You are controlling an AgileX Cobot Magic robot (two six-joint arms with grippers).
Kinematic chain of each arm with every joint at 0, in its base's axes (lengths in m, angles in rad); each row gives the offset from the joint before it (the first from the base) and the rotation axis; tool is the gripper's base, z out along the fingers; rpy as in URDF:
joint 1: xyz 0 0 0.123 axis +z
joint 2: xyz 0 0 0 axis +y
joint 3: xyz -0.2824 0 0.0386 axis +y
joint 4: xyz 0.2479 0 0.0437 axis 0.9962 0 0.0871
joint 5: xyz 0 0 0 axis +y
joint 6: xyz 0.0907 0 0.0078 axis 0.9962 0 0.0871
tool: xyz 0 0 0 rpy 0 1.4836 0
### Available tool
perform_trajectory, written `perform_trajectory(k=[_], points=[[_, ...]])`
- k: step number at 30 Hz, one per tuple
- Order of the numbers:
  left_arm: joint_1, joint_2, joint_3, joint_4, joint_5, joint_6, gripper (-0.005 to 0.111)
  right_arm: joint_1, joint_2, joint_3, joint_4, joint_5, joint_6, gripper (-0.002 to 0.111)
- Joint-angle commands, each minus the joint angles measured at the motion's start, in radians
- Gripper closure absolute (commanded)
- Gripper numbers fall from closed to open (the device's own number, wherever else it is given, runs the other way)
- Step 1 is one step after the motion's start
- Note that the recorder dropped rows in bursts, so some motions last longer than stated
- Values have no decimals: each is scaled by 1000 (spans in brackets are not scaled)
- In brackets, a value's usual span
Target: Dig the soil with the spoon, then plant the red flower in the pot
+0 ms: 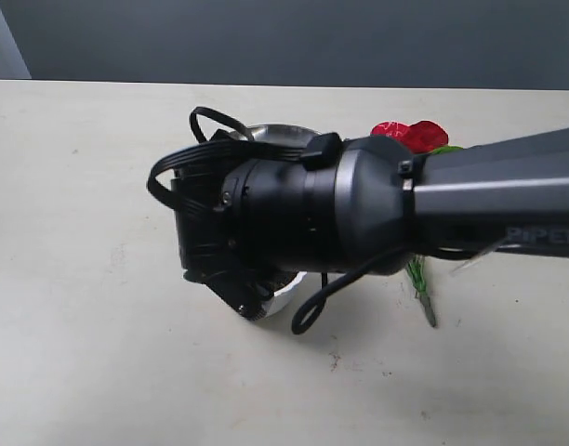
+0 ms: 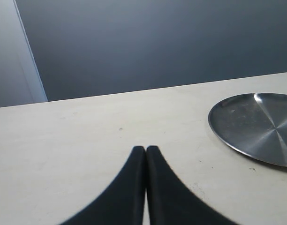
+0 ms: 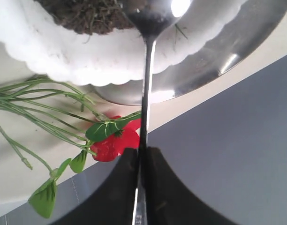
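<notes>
The small shiny silver metal teaspoon [image 3: 146,79] is clamped by its long thin handle between the black fingers of the right pincer [image 3: 142,152], and its oval bowl reaches over the scalloped rim of the small white plastic flowerpot [image 3: 64,56], at the edge of the dark brown, crumbly potting soil [image 3: 87,16] that fills the pot. The pot appears to stand in front of a round steel plate [image 3: 218,51], whose polished rim curves behind it. The artificial red flower [image 3: 116,144], with glossy red blooms, green leaves and thin green stems, lies on the pale counter [image 2: 87,136] just beside the pot and plate. In the exterior view the black right arm [image 1: 405,204] reaches across the middle and hides most of the pot, leaving a sliver of white wall, the plate's far rim and the blooms beyond the arm. The left pincer [image 2: 146,149] is clenched on nothing, its fingers pressed together above bare counter, near the plate.
</notes>
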Motion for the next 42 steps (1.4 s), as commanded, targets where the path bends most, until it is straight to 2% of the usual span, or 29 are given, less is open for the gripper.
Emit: perform_trajectory(k=[1, 10, 15, 19, 23, 26, 30, 33, 37, 42], points=[[-7, -4, -3, 0, -14, 0, 106, -2, 16, -1, -7, 6, -13, 109], [-7, -4, -3, 0, -16, 0, 106, -2, 16, -1, -33, -3, -13, 109], [-7, -4, -3, 0, -14, 0, 106, -4, -5, -1, -138, -3, 116, 109], [-7, -4, -3, 0, -14, 0, 106, -5, -50, -1, -167, 15, 114, 109], [-7, -4, -3, 0, -14, 0, 106, -48, -100, -1, -161, 64, 120, 109], [-7, -4, -3, 0, -14, 0, 106, -109, -141, -1, -119, 25, 216, 109], [-7, -4, -3, 0, -14, 0, 106, -205, -185, -1, 94, -167, 322, 109], [-7, -4, -3, 0, -14, 0, 106, -289, -191, -1, 349, -342, 322, 109], [-7, -4, -3, 0, -14, 0, 106, -401, -160, -7, 541, -559, 322, 109], [-7, -4, -3, 0, -14, 0, 106, -512, -59, -119, 804, -619, 322, 109]])
